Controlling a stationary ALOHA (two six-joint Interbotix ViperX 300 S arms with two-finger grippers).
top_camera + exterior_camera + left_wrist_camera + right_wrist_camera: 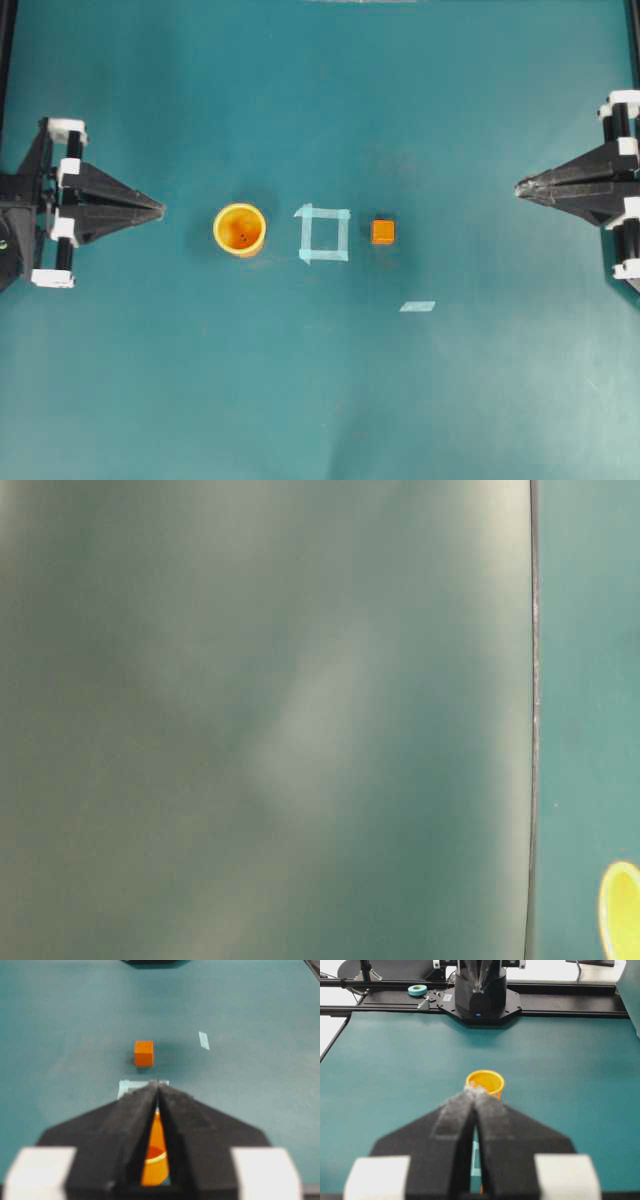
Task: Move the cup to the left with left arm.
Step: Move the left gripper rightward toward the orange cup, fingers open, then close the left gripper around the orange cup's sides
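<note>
Left arm's pointed black claw [155, 211] closed, tips together, empty, just left of the small round yellow-orange plastic cup [240, 229] but not touching; cup upright on the teal table [320, 400], beside the pale tape square [324, 234]. For a good grip: open the tips wider than the rim first; then advance low and level along the centre line; close gently on the wall, or risk tipping. Beyond the square, small orange cube [383, 232], to be left alone; farthest, right black claw [522, 187], also closed and empty.
</note>
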